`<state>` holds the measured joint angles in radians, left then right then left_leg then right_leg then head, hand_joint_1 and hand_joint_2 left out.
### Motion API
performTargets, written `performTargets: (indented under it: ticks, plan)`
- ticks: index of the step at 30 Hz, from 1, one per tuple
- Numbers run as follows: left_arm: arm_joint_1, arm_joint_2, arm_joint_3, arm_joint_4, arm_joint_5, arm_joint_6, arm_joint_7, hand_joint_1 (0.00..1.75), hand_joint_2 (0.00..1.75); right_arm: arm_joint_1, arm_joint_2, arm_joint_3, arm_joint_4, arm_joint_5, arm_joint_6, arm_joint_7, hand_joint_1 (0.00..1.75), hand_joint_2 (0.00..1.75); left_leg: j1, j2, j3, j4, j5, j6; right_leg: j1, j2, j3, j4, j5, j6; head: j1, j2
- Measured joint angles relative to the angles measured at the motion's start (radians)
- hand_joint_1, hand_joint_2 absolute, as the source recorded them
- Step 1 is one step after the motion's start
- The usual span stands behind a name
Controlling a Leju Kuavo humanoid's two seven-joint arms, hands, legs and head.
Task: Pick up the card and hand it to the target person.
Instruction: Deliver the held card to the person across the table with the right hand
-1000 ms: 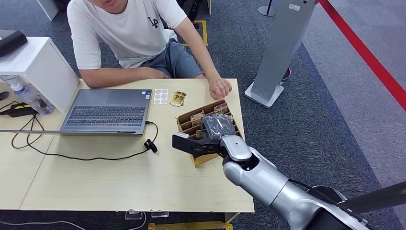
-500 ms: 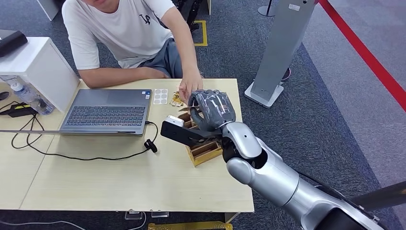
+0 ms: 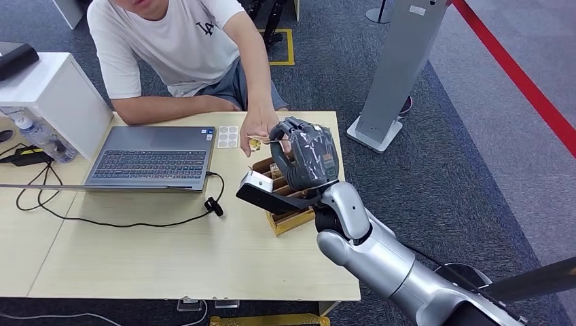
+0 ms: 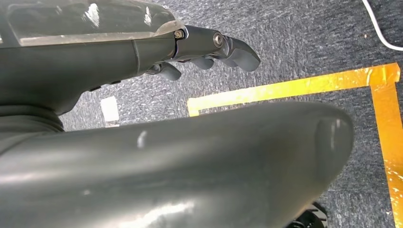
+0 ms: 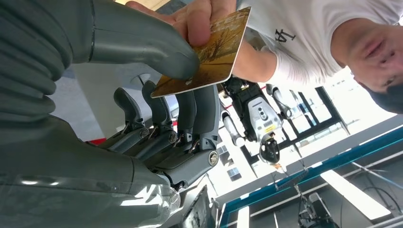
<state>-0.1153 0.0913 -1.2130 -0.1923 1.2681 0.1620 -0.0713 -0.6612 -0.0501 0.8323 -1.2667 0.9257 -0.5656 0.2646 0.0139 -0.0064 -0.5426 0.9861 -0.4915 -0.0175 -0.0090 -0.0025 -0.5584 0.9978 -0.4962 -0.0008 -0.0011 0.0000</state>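
Above the middle of the head view, the right hand (image 3: 303, 157) is raised over the tabletop (image 3: 170, 251) and pinches the card (image 3: 261, 141) between thumb and fingers. A second ago that hand was low over the cardboard card box (image 3: 291, 207) at the tabletop's right side, and the person's hand (image 3: 258, 125) lay flat near the far right corner. Since then the right hand has lifted toward the upper middle of the frame and the person's hand has come across to meet it. In the right wrist view the person's fingertips (image 5: 199, 21) are already closed on the far edge of the card (image 5: 209, 54) while the robot's thumb (image 5: 142, 45) presses it from the other side, so both grasp it at once. By my judgement the handover is at its last step: the card has reached the target person, and what remains is for the robot's hand to let go cleanly without tugging it away.

The left hand (image 4: 209, 47) hangs over grey carpet in the left wrist view, fingers open and holding nothing that I can see.

Counted: one card in the exchange, one card box with several more cards standing in its slots, one laptop (image 3: 153, 157), one person (image 3: 180, 47), and two robot hands.
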Motion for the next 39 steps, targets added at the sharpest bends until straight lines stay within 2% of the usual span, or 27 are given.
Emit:
performTargets:
  ticks: [4, 7, 11, 14, 16, 20, 24, 30, 39]
  plan:
    - [0.0, -0.003, -0.003, 0.0, -0.001, 0.004, -0.003, 0.0, 0.0, 0.001, 0.02, -0.009, 0.073, 0.013, -0.034, -0.017, 0.26, 1.75, 0.0, 0.0, 0.0, 0.0, 0.0, 0.0, 0.0, 0.0, 0.0, 0.0, 0.0, 0.0, 0.0, 0.0]
    - [-0.001, -0.004, -0.01, 0.0, -0.008, 0.004, -0.01, 0.0, 0.0, 0.003, 0.033, -0.016, 0.12, 0.027, -0.041, -0.018, 0.05, 1.75, 0.0, 0.0, 0.0, 0.0, 0.0, 0.0, 0.0, 0.0, 0.0, 0.0, 0.0, 0.0, 0.001, 0.0]
    - [-0.001, -0.004, -0.015, 0.0, -0.013, 0.007, -0.013, 0.0, 0.0, 0.011, 0.04, -0.028, 0.156, 0.032, -0.043, -0.016, 0.0, 1.75, 0.0, 0.0, 0.0, 0.0, 0.0, 0.0, 0.0, 0.0, 0.0, 0.0, 0.0, 0.0, 0.001, 0.0]
    - [-0.001, -0.004, -0.015, 0.0, -0.008, 0.008, -0.012, 0.0, 0.0, 0.024, 0.044, -0.039, 0.172, -0.036, -0.037, -0.046, 0.0, 1.75, 0.0, 0.0, 0.0, 0.0, 0.0, 0.0, 0.0, 0.0, 0.0, 0.0, 0.0, 0.0, 0.001, 0.0]
    - [-0.001, -0.004, -0.015, 0.0, -0.002, 0.008, -0.011, 0.0, 0.0, 0.036, 0.045, -0.052, 0.177, -0.16, -0.012, -0.104, 0.0, 1.75, 0.0, 0.0, 0.0, 0.0, 0.0, 0.0, 0.0, 0.0, 0.0, 0.0, 0.0, 0.0, 0.0, 0.0]
    - [0.0, -0.004, -0.015, 0.0, 0.011, 0.01, -0.005, 0.0, 0.0, 0.072, 0.044, -0.085, 0.178, -0.517, 0.08, -0.245, 0.0, 1.75, 0.0, 0.0, 0.0, 0.0, 0.0, 0.0, 0.0, 0.0, 0.0, 0.0, 0.0, 0.0, 0.001, 0.0]
    - [0.001, -0.003, -0.015, 0.0, 0.02, 0.015, 0.001, 0.0, 0.0, 0.112, 0.031, -0.119, 0.163, -0.741, 0.13, -0.303, 0.0, 1.75, 0.0, 0.0, 0.0, 0.0, 0.0, 0.0, 0.0, 0.0, 0.0, 0.0, 0.0, 0.0, 0.0, 0.0]
    - [0.003, 0.001, -0.015, 0.0, 0.028, 0.017, 0.003, 0.0, 0.0, 0.196, -0.029, -0.168, 0.079, -0.922, 0.172, -0.314, 0.0, 1.75, 0.0, 0.0, 0.0, 0.0, 0.0, 0.0, 0.0, 0.0, 0.0, -0.001, 0.0, 0.0, 0.001, 0.0]
    - [0.005, 0.006, -0.015, 0.0, 0.029, 0.027, 0.005, 0.0, 0.0, 0.313, -0.123, -0.232, -0.081, -1.034, 0.235, -0.266, 0.0, 1.75, 0.0, 0.0, 0.001, 0.0, 0.0, 0.0, 0.0, 0.0, 0.0, -0.001, 0.0, 0.0, 0.0, 0.0]
